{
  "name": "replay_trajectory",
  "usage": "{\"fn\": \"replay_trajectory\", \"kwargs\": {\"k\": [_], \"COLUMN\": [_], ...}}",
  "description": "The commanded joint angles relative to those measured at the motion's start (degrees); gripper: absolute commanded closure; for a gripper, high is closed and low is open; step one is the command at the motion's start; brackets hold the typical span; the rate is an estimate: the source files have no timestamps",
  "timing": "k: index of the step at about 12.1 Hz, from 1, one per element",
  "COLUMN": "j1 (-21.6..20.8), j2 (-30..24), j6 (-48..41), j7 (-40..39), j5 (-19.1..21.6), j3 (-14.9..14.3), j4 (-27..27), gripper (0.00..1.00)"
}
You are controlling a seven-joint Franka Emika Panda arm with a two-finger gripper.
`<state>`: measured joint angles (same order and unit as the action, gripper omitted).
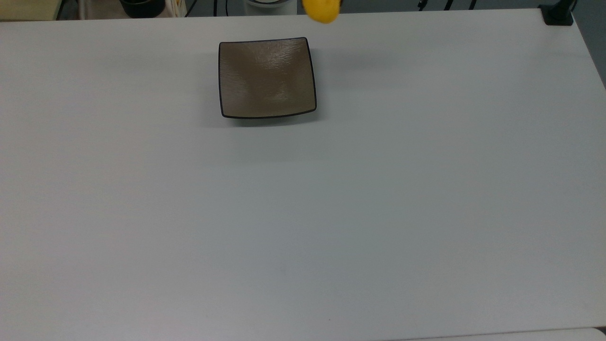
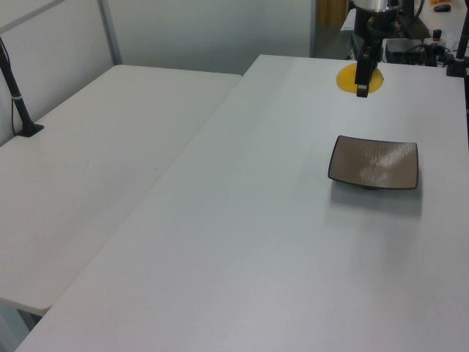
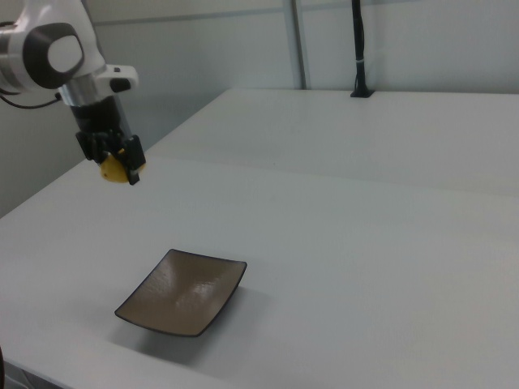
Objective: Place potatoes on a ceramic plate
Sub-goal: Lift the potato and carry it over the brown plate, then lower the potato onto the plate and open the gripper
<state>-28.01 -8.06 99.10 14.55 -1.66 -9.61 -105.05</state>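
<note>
Top view: potato [image 1: 322, 11] aloft at the table's far edge, off the top view's right of ceramic plate [image 1: 266, 77]
Left view: gripper [image 2: 361, 79] clamps the potato beyond the plate
Right view: carry step; next, centre over plate, lower, release

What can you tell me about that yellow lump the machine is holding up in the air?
The potato is a small, bright yellow-orange rounded lump with a smooth surface. It hangs in the air, pinched between the black fingers of the gripper, clear of the white table. Nothing else touches it. In the top view it sits at the upper edge, just past the ceramic plate, up and to the top view's right, not yet over it.
</note>
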Motion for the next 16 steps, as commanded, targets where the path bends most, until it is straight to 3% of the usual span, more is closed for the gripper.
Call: {"fn": "replay_trajectory", "kwargs": {"k": [1,4,6,11,14,16], "j1": [4.44,7.43,7.62,9.55,10.34,11.3], "j2": [-0.73,-0.2,0.41,3.13,4.36,4.72], "j6": [2.24,5.29,11.0,20.67,28.04,29.39], "j7": [-3.03,-6.11,-6.11,-8.57,-8.66,-8.66], "j5": [0.95,0.95,0.17,-0.01,-2.73,-3.0], "j3": [0.12,0.12,0.2,0.12,0.12,0.12], "j4": [-4.98,-10.33,-16.21,-24.31,-30.28,-30.92], "gripper": [1.0,0.98,0.97,0.97,0.95,0.93]}}
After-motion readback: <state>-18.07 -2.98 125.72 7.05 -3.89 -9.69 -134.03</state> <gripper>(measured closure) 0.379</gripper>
